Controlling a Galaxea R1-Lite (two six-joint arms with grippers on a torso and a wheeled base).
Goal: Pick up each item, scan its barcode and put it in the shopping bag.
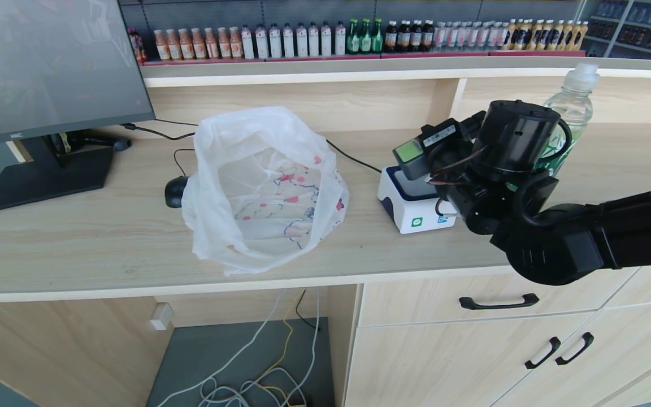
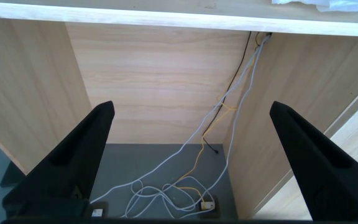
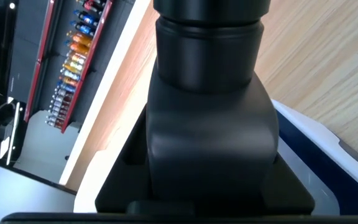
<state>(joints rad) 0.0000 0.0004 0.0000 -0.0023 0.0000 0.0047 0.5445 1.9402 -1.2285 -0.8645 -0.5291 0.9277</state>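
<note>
**Finger state and item locations at the checkout counter**

1. Left wrist view. Fingers (image 2: 86, 149) of the left gripper (image 2: 191, 106) stand wide apart with nothing between them. We see them below the front edge of the counter (image 2: 135, 15), facing the open bay under it, where loose cables (image 2: 185, 186) lie on the floor. A corner of the shopping bag (image 2: 316, 5) shows above that edge.

2. Head view. The shopping bag, white and open at the top, stands at mid-counter, close to the front edge. A mouse (image 1: 174, 192) lies just beside its left side. The scanner (image 1: 413, 217), a white and blue box, sits to the bag's right, apart from it. The right gripper (image 1: 441, 161) hangs over the scanner. A small dark bottle (image 1: 413, 151) with a green face and a white barcode label sits at its front end, above the scanner; we cannot tell whether the two touch. This gripper is closed on the bottle. A water bottle (image 1: 571, 104) stands upright toward the back right of the counter, behind the right arm. A monitor (image 1: 48, 62) occupies the back left corner.

3. Right wrist view. A dark bottle, held by the gripper, sits close to the lens. The scanner's white and blue body (image 3: 319, 155) lies beneath it on the counter. A shelf (image 3: 73, 68) of bottles runs beyond the counter's back edge.
</note>
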